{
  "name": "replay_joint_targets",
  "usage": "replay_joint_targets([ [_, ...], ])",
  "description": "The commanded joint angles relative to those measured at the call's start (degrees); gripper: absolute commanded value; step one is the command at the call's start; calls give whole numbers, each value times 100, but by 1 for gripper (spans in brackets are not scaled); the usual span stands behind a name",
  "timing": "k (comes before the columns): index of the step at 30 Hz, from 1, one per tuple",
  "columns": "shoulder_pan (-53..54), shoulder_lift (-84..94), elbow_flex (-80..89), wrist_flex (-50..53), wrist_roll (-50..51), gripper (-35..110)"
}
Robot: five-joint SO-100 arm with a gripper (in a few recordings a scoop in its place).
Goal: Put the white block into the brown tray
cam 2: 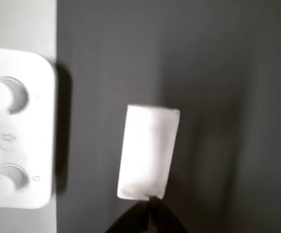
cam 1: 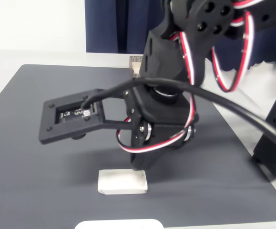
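White block (cam 1: 122,182) lying flat on the dark grey mat (cam 1: 28,157), low in the frame of the fixed view, a little left of centre; matte, chalky-looking slab, rectangular with rounded corners, long side running left to right. Directly behind and above it, black plastic arm (cam 1: 176,62), glossy-edged, wrapped in red, white and black wires, with a thick black cable (cam 1: 233,107) arching across to the right. Flat black camera bracket (cam 1: 73,119) jutting left from the wrist, holding a small exposed circuit board. Tool (cam 1: 140,164) descending just beyond the block's right end, dark and hard to resolve against the arm's shadow.

In the wrist view, block (cam 2: 148,150) upright in the centre, slightly blurred, soft-edged, brightly lit. Tool tip (cam 2: 147,218) at the bottom edge, a dark pointed shape touching or nearly touching the block's lower short end; how far apart the jaws stand, impossible to tell; nothing visibly gripped.

White smooth rounded-corner device (cam 2: 14,128) at the left of the wrist view, with two round recessed buttons, sitting wholly on the pale desk (cam 2: 19,22); same device (cam 1: 119,223) peeking in at the bottom edge of the fixed view.

Brown tray (cam 1: 135,66) barely visible at upper centre, a small pale wood-toned corner behind the arm, well apart from the block
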Motion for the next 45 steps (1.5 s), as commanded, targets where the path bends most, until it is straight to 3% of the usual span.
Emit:
replay_joint_targets([
  [1,26,35,-316,26,0,0],
  [32,220,88,-290,53,79,36],
  [45,290,35,-290,62,-70,41],
])
